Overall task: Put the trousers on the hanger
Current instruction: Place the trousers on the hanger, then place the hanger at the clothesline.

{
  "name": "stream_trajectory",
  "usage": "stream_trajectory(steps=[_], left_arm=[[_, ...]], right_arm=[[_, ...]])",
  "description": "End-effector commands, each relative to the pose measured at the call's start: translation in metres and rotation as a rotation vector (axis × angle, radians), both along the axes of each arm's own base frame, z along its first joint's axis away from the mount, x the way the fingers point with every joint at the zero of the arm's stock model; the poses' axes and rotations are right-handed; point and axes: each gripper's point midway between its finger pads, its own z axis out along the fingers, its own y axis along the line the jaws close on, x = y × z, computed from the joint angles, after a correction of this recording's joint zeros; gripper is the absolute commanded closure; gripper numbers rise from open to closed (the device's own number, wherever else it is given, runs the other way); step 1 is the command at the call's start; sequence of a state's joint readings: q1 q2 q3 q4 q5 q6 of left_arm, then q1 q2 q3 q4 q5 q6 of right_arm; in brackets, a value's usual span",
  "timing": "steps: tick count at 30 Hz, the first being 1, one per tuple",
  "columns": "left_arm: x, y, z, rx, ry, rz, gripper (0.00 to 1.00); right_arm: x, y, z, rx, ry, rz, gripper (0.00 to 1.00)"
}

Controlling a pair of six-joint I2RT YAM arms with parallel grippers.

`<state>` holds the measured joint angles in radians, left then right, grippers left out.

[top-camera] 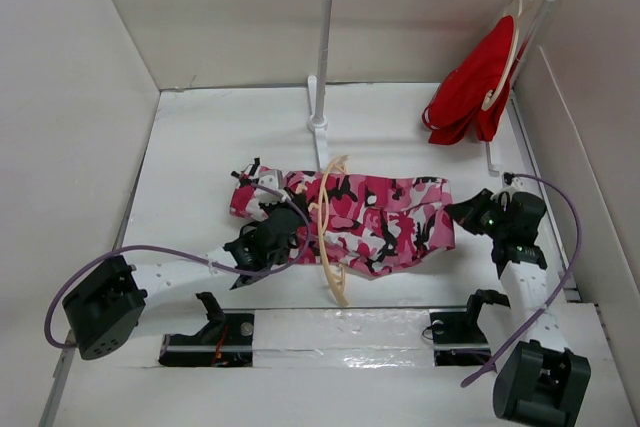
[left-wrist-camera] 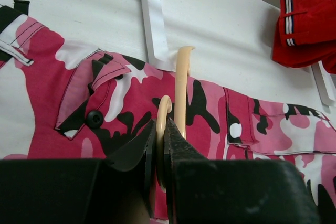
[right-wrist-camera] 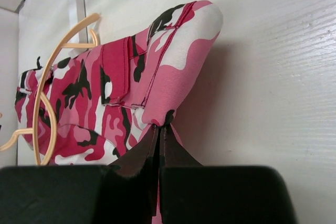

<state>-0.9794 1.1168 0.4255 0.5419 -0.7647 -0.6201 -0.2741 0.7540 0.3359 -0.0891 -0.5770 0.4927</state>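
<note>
The camouflage trousers (top-camera: pixel 385 219) lie folded flat across the middle of the table. The pale hanger (top-camera: pixel 330 247) lies across their middle, with its ends pointing to the back and front. My left gripper (top-camera: pixel 303 231) is shut on the hanger; in the left wrist view its jaws (left-wrist-camera: pixel 161 124) pinch a thin curved part of the hanger (left-wrist-camera: pixel 181 82) above the trousers (left-wrist-camera: pixel 110 93). My right gripper (top-camera: pixel 453 213) is shut on the trousers' right edge. In the right wrist view it (right-wrist-camera: pixel 161 128) pinches the raised fold of the trousers (right-wrist-camera: pixel 173 61), with the hanger (right-wrist-camera: pixel 44 77) at the left.
A white clothes rack (top-camera: pixel 323 57) stands at the back, its foot just behind the trousers. A red garment (top-camera: pixel 472 95) hangs on a second hanger at the rack's right end. White walls close in the left, back and right sides.
</note>
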Motion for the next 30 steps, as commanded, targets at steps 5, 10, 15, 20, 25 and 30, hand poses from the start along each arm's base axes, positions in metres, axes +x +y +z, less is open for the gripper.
stream_trajectory(steps=[5, 10, 15, 20, 25, 30], left_arm=[[0.006, -0.015, 0.029, -0.07, -0.039, -0.037, 1.0], [0.004, -0.021, 0.077, -0.147, -0.105, -0.048, 1.0], [-0.004, -0.031, 0.133, -0.247, -0.181, -0.102, 1.0], [-0.002, -0.038, 0.163, -0.272, -0.22, -0.122, 1.0], [-0.002, -0.05, 0.186, -0.263, -0.246, -0.157, 1.0], [-0.005, -0.059, 0.217, -0.259, -0.286, -0.188, 1.0]], right_arm=[[0.011, 0.0, 0.016, -0.035, -0.107, 0.047, 0.87], [0.014, -0.006, 0.05, -0.112, -0.166, 0.003, 0.29], [0.002, 0.052, 0.108, -0.076, -0.298, 0.178, 0.16], [-0.02, 0.134, 0.141, 0.027, -0.359, 0.347, 1.0], [-0.056, 0.223, 0.167, 0.13, -0.375, 0.47, 0.72], [-0.059, 0.271, 0.163, 0.137, -0.318, 0.512, 0.35]])
